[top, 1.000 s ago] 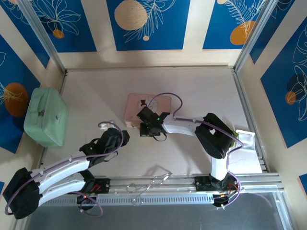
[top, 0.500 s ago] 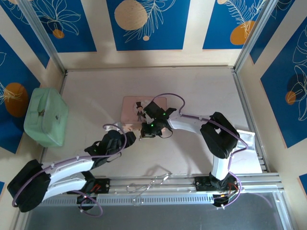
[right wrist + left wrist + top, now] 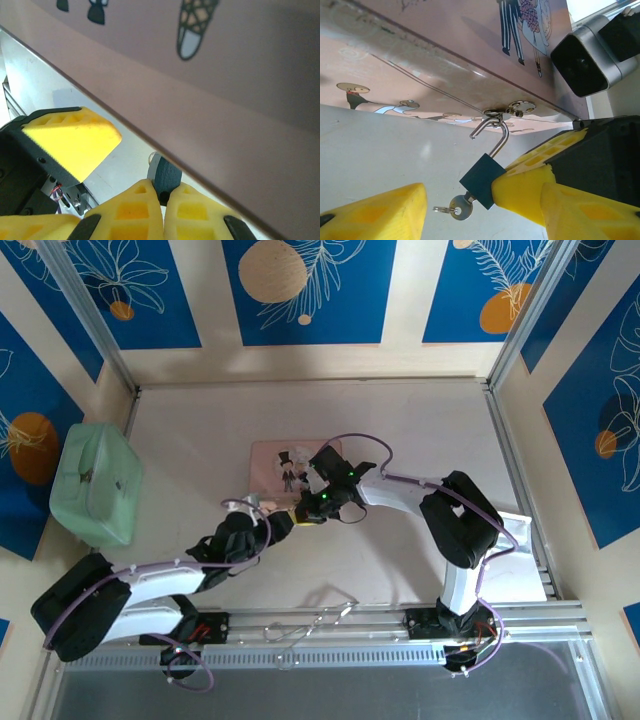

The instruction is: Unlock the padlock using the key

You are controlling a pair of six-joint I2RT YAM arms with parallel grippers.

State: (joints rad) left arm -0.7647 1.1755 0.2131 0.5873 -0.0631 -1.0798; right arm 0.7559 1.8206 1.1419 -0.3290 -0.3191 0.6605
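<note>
- Glossy pink tin (image 3: 445, 75) looms behind the teal padlock (image 3: 482, 180), its silvery shackle (image 3: 501, 141) hooked through the tin's clasp (image 3: 515, 108)
- The right gripper (image 3: 164, 194) pinches the padlock; the left gripper (image 3: 485, 217) gapes empty near the key (image 3: 462, 207)

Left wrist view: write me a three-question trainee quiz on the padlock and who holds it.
1. Which gripper clamps the padlock? A left, B right, C neither.
2. True or false: the key is pulled out of the padlock.
3. Fill in: the shackle hooks through the clasp of the pink ___.
Key: 1 B, the right gripper; 2 false, it sits in the lock; 3 tin.
</note>
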